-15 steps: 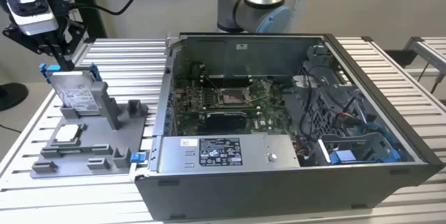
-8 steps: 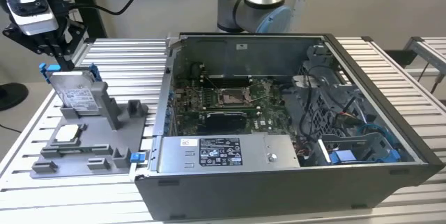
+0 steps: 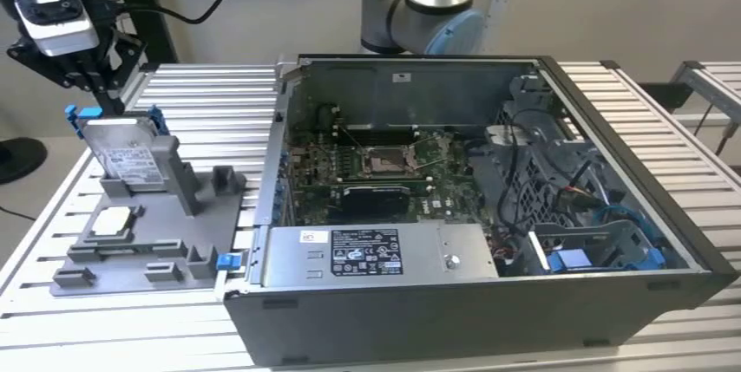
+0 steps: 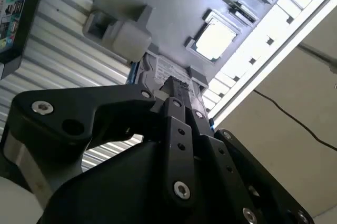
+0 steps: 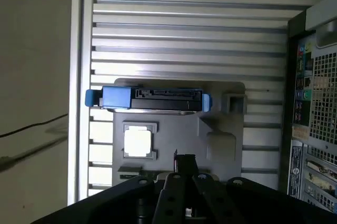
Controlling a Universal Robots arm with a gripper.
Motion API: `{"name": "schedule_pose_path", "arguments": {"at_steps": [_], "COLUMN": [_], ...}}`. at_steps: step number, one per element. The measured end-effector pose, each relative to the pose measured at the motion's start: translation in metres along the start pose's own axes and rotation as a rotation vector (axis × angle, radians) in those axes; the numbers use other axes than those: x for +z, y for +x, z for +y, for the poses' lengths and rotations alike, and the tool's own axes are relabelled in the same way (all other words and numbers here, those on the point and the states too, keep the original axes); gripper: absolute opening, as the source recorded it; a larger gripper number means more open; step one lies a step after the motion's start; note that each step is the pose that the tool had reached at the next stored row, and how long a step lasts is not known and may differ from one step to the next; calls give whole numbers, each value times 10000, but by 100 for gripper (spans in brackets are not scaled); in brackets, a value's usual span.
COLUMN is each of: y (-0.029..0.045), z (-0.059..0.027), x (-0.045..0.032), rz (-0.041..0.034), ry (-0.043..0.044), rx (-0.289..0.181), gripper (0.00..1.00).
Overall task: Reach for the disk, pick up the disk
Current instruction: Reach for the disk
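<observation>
Exterior view | one disk (image 3: 121, 151) upright in holder (image 3: 151, 242) | one gripper (image 3: 104, 99) above | fingers (image 5: 184, 165) pressed together

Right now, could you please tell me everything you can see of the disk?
The disk is a flat silver-grey metal slab with a white label and blue plastic side rails. It stands on edge, leaning slightly, slotted in a grey holder. In the first wrist view its dark connector edge faces the camera. The gripper hangs just above it; I cannot tell whether they touch.
</observation>
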State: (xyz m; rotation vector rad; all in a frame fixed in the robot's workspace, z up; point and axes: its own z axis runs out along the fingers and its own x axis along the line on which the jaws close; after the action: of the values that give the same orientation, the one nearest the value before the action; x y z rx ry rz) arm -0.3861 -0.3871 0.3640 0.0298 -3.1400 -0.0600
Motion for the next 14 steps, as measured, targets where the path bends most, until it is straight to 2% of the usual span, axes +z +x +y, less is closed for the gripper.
{"name": "schedule_pose_path", "arguments": {"at_steps": [7,12,14], "y": [8,167,242], "z": [312,461,487], "x": [35,48,49], "rz": [0,0,1], "ry": [1,14,22], "rx": [-2,-7,-8], "gripper": [0,0,0]}}
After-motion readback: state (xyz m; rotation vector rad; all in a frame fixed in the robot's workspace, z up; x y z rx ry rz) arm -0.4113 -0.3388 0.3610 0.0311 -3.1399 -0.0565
